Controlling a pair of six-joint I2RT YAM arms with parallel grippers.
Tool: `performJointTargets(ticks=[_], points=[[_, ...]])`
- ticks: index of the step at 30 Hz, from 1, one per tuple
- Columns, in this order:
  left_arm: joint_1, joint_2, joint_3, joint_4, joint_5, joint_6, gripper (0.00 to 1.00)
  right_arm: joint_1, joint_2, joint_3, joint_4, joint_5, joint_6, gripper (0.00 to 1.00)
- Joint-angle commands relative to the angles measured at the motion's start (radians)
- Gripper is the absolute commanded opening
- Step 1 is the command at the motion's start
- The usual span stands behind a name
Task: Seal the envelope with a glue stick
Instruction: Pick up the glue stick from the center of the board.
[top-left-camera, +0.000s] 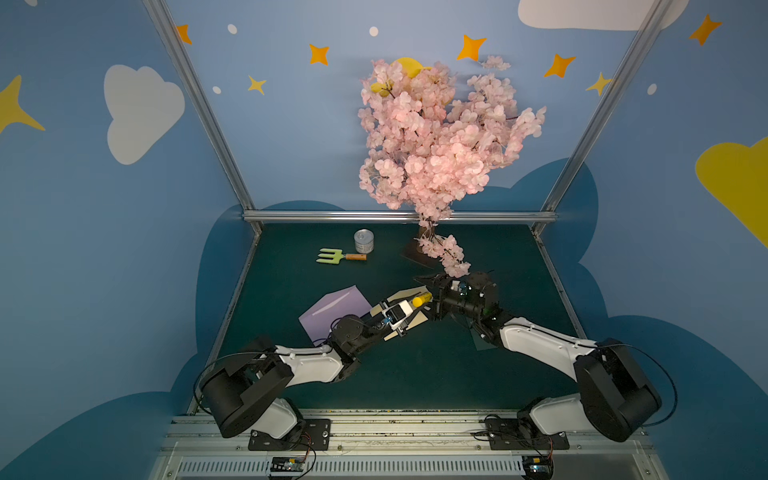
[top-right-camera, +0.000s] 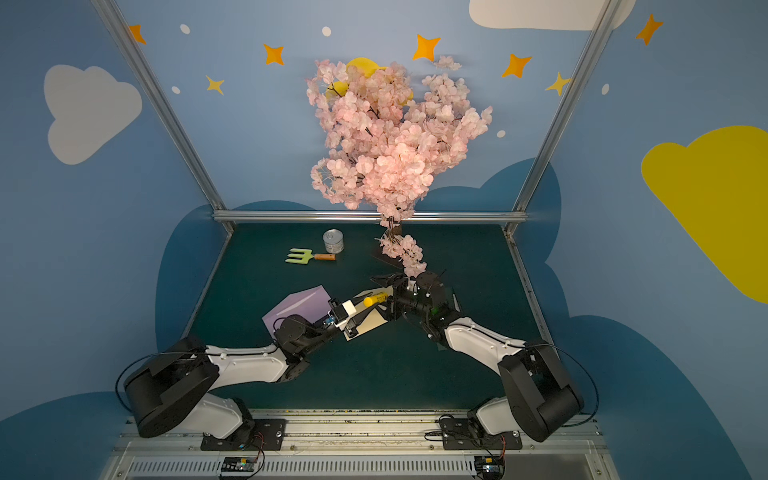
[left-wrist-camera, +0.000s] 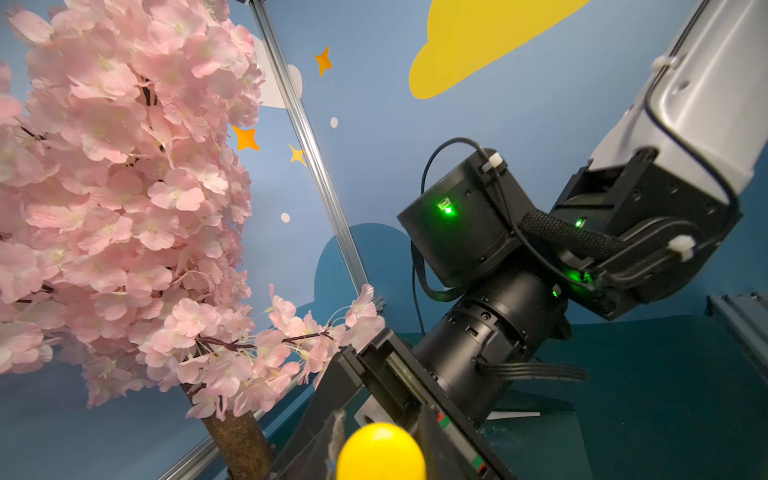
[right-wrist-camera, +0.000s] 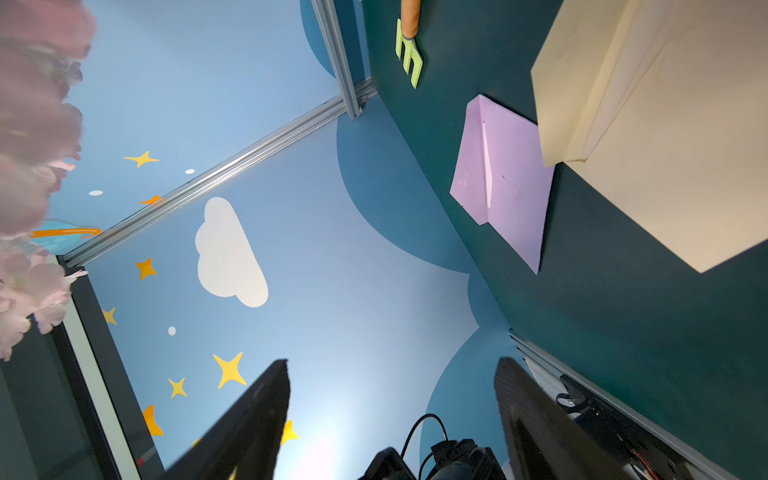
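**Glue stick (top-left-camera: 422, 298) held over the envelope (top-right-camera: 370, 326)**

A dark green tabletop (top-left-camera: 415, 374) is enclosed by blue walls (top-left-camera: 291, 124) painted with clouds and stars. A tin can (top-left-camera: 363, 241), its contents unseen, stands beside a garden fork (top-left-camera: 332, 255) near a blossom tree (top-left-camera: 436, 137). The glue stick is clamped in the left tool (top-left-camera: 414, 303) above the envelope, which lies by a lilac envelope (top-left-camera: 332, 309). The right tool (right-wrist-camera: 392, 361) is spread wide and holds nothing.

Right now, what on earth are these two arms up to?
The left arm holds a yellow glue stick just above a cream envelope that lies on the table. The right arm's fingers stand open near the stick's free end, with nothing between them, perhaps ready to take the cap. The cap looks still on, so I'd guess no gluing has begun.
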Motion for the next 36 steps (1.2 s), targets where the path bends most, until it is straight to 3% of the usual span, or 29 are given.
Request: performJointTargets(ticks=[1,6,11,22,24,26,28,31,34,36], points=[[0.0,0.03,-0.014,0.034,-0.041,0.125,0.03,-0.005,-0.04,-0.017,0.046,-0.01,0.028,0.77],[0.0,0.055,-0.017,0.033,-0.052,0.129,0.03,-0.012,-0.059,-0.017,0.031,-0.014,0.02,0.73],[0.0,0.056,-0.017,0.033,-0.062,0.123,0.03,-0.014,-0.043,-0.017,0.056,-0.024,0.027,0.51],[0.002,0.05,-0.039,0.033,-0.078,0.061,0.04,-0.025,-0.013,-0.017,0.128,-0.039,0.06,0.26],[0.001,0.053,-0.041,0.033,-0.087,0.031,0.23,-0.033,-0.021,-0.017,0.129,-0.035,0.059,0.2],[0.001,0.053,-0.043,0.033,-0.107,-0.013,0.59,-0.042,-0.041,-0.047,0.118,-0.019,0.048,0.13],[0.001,0.045,-0.045,0.033,-0.151,-0.077,0.8,-0.049,-0.073,-0.046,0.05,-0.008,0.006,0.09],[0.008,0.019,-0.043,0.033,-0.18,-0.191,1.0,-0.063,-0.126,-0.028,-0.09,0.012,-0.097,0.07],[0.016,-0.049,-0.033,-0.058,-0.206,-0.356,1.0,-0.075,-0.189,0.055,-0.283,0.064,-0.26,0.06],[0.025,-0.144,0.001,-0.262,-0.186,-0.475,1.0,-0.078,-0.231,0.126,-0.474,0.128,-0.424,0.06]])
